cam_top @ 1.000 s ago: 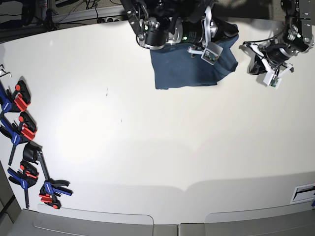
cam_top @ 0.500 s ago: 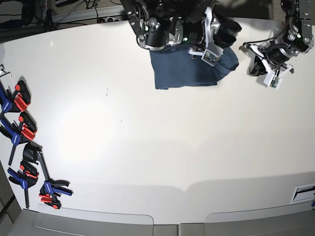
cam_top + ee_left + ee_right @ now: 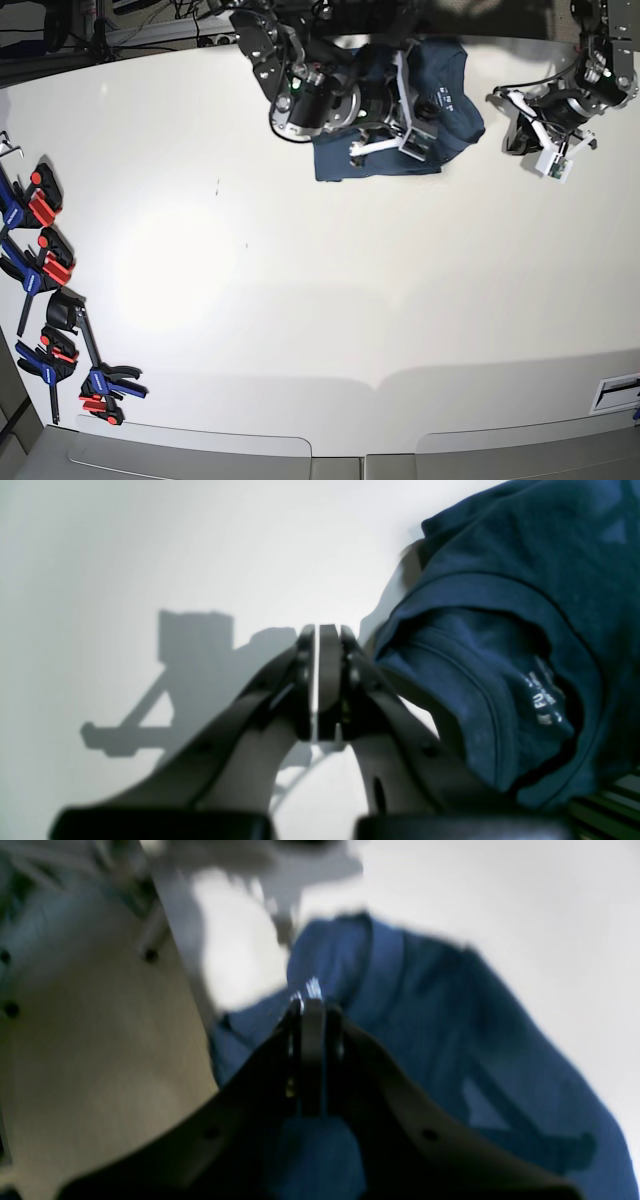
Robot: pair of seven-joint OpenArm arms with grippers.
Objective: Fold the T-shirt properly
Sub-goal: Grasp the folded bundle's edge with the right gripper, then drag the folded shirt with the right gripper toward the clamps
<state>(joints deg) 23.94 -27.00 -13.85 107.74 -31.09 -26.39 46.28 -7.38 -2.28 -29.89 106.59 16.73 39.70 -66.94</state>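
Observation:
The dark blue T-shirt [image 3: 455,115] lies folded into a small bundle at the far edge of the table. Its collar and white neck label [image 3: 545,700] face the left wrist camera. My right gripper [image 3: 415,95] hovers over the shirt with its jaws together; in the blurred right wrist view its tip [image 3: 310,1005] sits against the blue cloth [image 3: 475,1040], and I see no fold between the pads. My left gripper [image 3: 512,132] is shut and empty just right of the bundle, well above the table, with the cloth [image 3: 500,605] beside its fingers [image 3: 327,680].
The white table [image 3: 350,300] stretches toward the near edge. Several blue and red clamps [image 3: 45,260] lie along its left edge. Cables and a power strip [image 3: 215,40] run behind the far edge. A small printed tag [image 3: 615,390] sits near the right front.
The right arm has swung down and to the left over the shirt, uncovering the collar part at the far edge. The left arm has stayed put.

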